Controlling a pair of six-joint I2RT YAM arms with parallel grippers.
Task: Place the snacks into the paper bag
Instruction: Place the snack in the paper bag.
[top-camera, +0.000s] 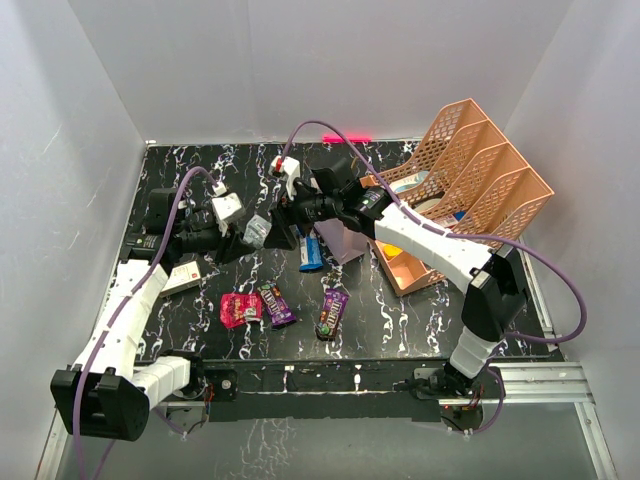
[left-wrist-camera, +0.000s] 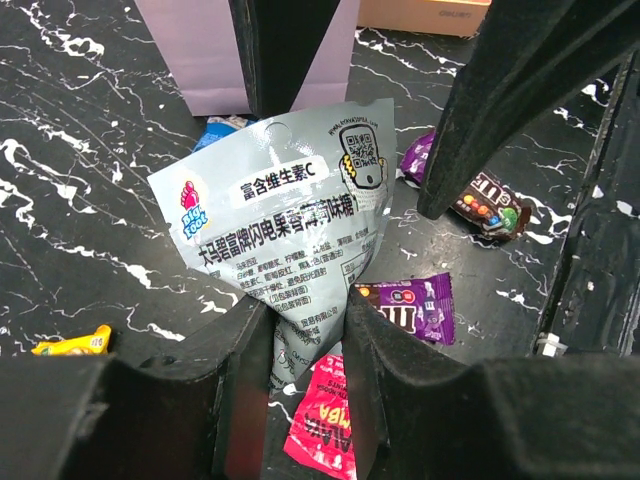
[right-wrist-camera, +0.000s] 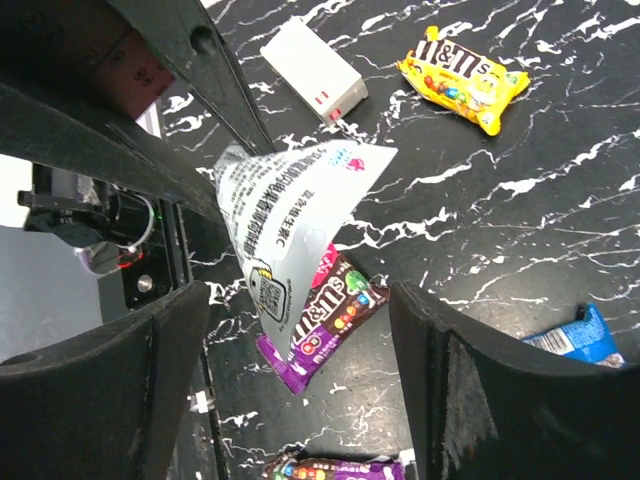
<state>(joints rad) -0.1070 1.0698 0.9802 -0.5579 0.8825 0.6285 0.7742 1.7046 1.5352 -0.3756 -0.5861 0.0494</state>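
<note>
A silver-grey pouch with printed text hangs above the table, and my left gripper is shut on its lower end. In the top view the pouch sits between the two grippers, left of the pale paper bag. My right gripper is open, its fingers either side of the pouch's free corner without touching it. On the table lie a red-pink packet, a purple packet, a purple-brown packet, a blue snack and a yellow packet.
A salmon mesh organiser stands at the back right, with an orange box in front of it. A white box lies near my left arm. White walls close in the black marbled table.
</note>
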